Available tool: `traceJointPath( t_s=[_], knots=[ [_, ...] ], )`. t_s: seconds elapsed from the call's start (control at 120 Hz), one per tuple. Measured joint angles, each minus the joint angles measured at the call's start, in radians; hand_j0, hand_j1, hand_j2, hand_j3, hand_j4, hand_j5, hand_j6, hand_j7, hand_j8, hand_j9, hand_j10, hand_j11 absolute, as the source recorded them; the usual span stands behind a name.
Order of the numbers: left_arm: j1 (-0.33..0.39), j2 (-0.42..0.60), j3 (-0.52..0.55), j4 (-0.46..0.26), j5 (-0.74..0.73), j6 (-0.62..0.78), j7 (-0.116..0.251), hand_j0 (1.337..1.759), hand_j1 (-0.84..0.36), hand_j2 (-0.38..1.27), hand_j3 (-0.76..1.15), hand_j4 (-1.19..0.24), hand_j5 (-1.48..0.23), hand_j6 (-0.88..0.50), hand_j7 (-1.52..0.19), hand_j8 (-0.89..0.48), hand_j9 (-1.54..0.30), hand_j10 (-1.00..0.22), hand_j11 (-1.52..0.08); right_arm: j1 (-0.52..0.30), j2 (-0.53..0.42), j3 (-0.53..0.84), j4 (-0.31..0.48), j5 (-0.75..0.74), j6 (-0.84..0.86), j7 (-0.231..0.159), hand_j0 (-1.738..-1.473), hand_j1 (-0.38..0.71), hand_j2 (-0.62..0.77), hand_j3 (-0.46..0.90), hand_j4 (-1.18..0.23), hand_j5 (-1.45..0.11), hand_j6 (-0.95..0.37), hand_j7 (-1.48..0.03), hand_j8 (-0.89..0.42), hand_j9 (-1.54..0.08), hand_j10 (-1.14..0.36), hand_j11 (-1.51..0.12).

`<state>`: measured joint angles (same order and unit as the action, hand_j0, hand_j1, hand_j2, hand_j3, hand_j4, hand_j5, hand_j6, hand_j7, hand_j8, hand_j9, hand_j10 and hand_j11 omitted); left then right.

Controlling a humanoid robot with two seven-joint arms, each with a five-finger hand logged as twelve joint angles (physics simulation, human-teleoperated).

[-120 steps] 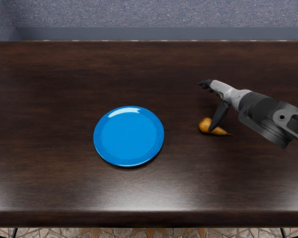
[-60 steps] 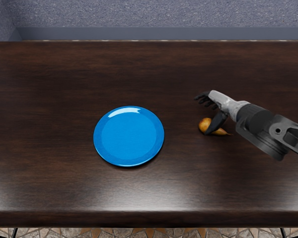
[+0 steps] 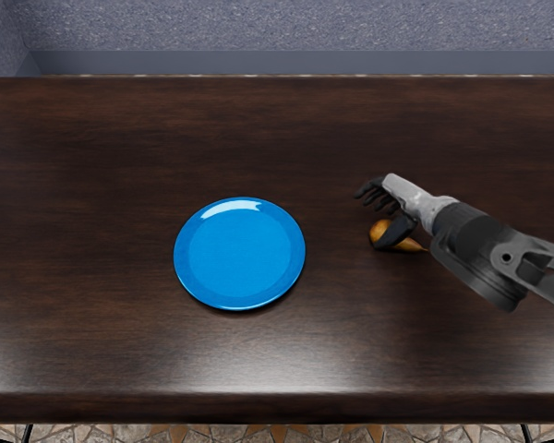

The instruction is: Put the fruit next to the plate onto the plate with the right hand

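The table (image 3: pixel 120 138) fills nearly the whole view: one dark brown wooden top with a faint sheen, its long grain running left to right. Behind its far edge runs a grey-blue speckled wall (image 3: pixel 258 23) with a plain darker strip at its foot. Under the near edge shows a thin band of stone-patterned floor (image 3: pixel 258 434).

One arm (image 3: pixel 485 254) is in view. It is the right one, coming in from the right edge as a thick grey and black forearm, slanting up and left over the table.

One plate (image 3: pixel 240 253) lies a little left of the table's middle. It is round, bright blue and flat on the wood, and it holds nothing. Bare tabletop lies between it and the fruit, with no object in the gap.

The right hand (image 3: pixel 392 198) sits at the end of the arm, well to the right of the plate. Its dark fingers (image 3: pixel 369 192) are fanned and loosely bent, reaching past the fruit's far side — not closed around it. The thumb (image 3: pixel 399 228) crosses the fruit's top; whether it presses on the fruit cannot be told.

One fruit (image 3: pixel 381 233) — small, orange-brown, rounded at the left and tapering to a point at the right — lies on the table right of the plate, apart from it and partly under the hand.
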<state>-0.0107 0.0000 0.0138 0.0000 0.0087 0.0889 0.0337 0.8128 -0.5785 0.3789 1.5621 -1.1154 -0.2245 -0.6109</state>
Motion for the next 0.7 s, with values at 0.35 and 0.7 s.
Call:
traceJointPath(
  t_s=[0.35, 0.7],
  knots=[
    [0.000, 0.000, 0.000, 0.000, 0.000, 0.000, 0.000, 1.658, 0.35, 0.00, 0.00, 0.00, 0.00, 0.00, 0.00, 0.00, 0.00, 0.00, 0.00, -0.018, -0.015, -0.010, 0.000, -0.003, -0.005, 0.000, -1.658, 0.14, -0.08, 0.00, -0.41, -0.53, -0.41, -0.53, -0.41, -0.53, -0.41, -0.53],
    [0.000, 0.000, 0.000, 0.000, 0.000, 0.000, 0.000, 1.658, 0.35, 0.00, 0.00, 0.00, 0.00, 0.00, 0.00, 0.00, 0.00, 0.00, 0.00, -0.026, -0.013, -0.008, 0.001, -0.001, -0.004, 0.000, -1.658, 0.26, -0.10, 0.00, -0.51, -0.65, -0.51, -0.65, -0.47, -0.66, -0.51, -0.66]
  ],
)
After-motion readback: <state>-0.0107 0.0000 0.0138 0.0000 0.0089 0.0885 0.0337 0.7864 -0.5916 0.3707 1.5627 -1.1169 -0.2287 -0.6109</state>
